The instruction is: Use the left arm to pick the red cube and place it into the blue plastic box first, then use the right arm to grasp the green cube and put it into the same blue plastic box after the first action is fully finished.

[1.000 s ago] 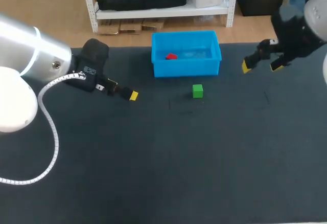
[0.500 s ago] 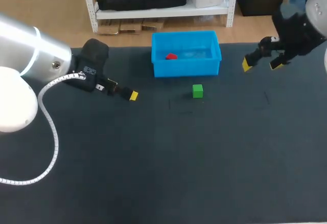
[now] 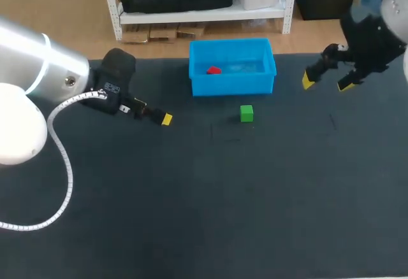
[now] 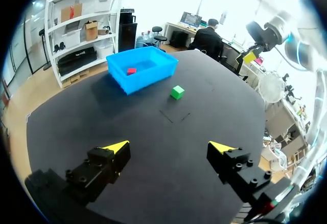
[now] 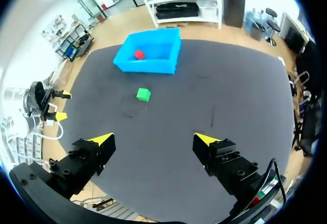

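The red cube point(image 3: 213, 71) lies inside the blue plastic box point(image 3: 233, 85), toward the box's left end. The green cube point(image 3: 247, 113) sits on the dark table just in front of the box. My left gripper point(image 3: 160, 118) hovers well above the table left of the green cube, open and empty. My right gripper point(image 3: 327, 83) hangs above the table's far right, level with the box, open and empty. From the left wrist, the gripper point(image 4: 168, 147) faces the green cube point(image 4: 177, 92) and the box point(image 4: 145, 81). Well ahead of the right gripper point(image 5: 153, 139) lie the green cube point(image 5: 143, 94) and the red cube point(image 5: 139, 54).
The table point(image 3: 210, 202) is covered with a dark mat. My left arm's white cable point(image 3: 64, 171) loops over the mat's left side. A faint chalk mark point(image 3: 220, 134) shows on the mat in front of the green cube.
My right gripper has drifted slightly to the right and turned a little. The left arm and both cubes have stayed where they were.
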Available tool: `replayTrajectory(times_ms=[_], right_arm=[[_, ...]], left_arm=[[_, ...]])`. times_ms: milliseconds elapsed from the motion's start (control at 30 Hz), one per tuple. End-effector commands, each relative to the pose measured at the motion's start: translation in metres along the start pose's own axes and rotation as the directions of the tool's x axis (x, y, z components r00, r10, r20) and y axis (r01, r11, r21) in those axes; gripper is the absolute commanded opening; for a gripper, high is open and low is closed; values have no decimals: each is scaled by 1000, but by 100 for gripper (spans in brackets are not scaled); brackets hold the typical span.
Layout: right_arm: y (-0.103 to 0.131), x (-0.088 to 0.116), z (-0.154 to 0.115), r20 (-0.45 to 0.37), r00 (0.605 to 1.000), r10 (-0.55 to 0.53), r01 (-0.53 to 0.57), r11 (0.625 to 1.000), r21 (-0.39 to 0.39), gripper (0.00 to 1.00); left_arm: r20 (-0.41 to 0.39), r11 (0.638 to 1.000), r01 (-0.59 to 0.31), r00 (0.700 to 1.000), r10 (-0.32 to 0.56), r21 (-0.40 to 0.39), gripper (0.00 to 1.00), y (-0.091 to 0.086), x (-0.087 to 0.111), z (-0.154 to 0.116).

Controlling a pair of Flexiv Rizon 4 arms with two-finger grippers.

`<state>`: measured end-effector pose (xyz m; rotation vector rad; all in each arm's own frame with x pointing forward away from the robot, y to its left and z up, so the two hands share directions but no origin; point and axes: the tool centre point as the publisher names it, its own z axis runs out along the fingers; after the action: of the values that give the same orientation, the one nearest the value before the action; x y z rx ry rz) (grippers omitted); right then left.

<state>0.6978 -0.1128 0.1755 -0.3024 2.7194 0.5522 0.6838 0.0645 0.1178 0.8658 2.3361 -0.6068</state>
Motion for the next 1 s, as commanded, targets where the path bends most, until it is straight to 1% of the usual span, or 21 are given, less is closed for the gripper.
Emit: replayTrajectory(times_ms=[33,267,333,467,833,1000], right_arm=[[7,-9,5,-38,999,21,-20,999,28,100],[22,-10,18,-98,995,19,-10,996,91,100],[27,-11,25,-137,990,13,0,996,93,100],[34,-13,36,-182,983,20,-3,995,95,100],[44,-28,62,-190,980,68,-59,997,52,100],[50,-33,71,-191,980,64,-48,995,86,100]], left_arm=[[5,1000,-2,1000,2,4,100,1,1,0],[5,1000,-2,1000,2,4,100,1,1,0],[5,1000,-2,1000,2,4,100,1,1,0],[5,1000,-2,1000,2,4,100,1,1,0],[5,1000,-2,1000,2,4,100,1,1,0],[5,1000,-2,1000,2,4,100,1,1,0]])
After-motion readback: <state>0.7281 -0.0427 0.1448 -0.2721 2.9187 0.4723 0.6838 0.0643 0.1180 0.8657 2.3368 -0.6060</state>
